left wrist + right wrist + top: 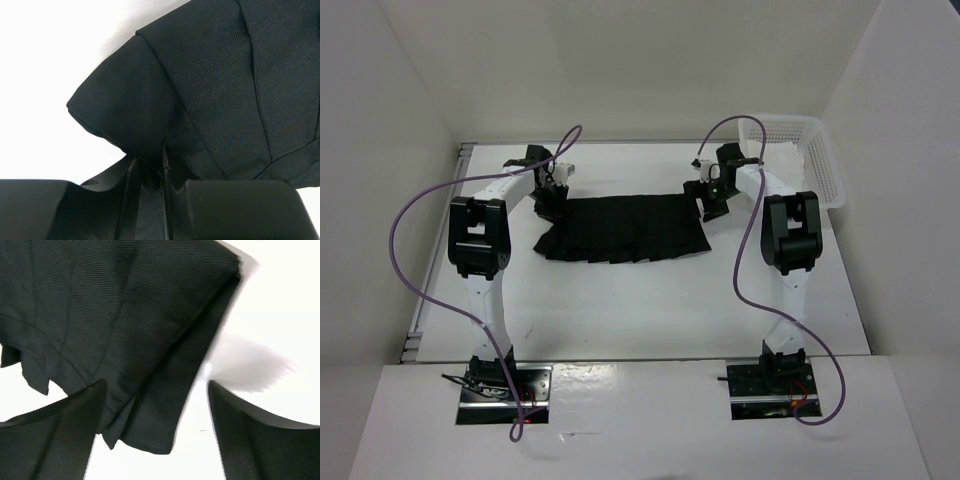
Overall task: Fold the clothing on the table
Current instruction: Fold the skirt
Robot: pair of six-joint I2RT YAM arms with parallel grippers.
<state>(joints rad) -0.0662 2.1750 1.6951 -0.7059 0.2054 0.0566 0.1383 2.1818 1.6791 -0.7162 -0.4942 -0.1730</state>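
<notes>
The clothing [625, 230], a black pleated skirt, lies flat across the far middle of the table [620, 310]. My left gripper [552, 195] is at its far left corner. In the left wrist view the clothing [225, 90] is drawn up into the narrow gap of that gripper [149, 165], which is shut on it. My right gripper [712, 200] hangs over the far right corner. In the right wrist view it [156, 385] stands open, its fingers either side of the clothing's [115, 315] folded corner, the left finger over the fabric and the right one over bare table.
A white perforated basket [800, 150] stands at the back right corner, just beyond the right arm. A grey rail [435, 260] runs along the table's left edge. White walls enclose the back and sides. Purple cables loop off both arms.
</notes>
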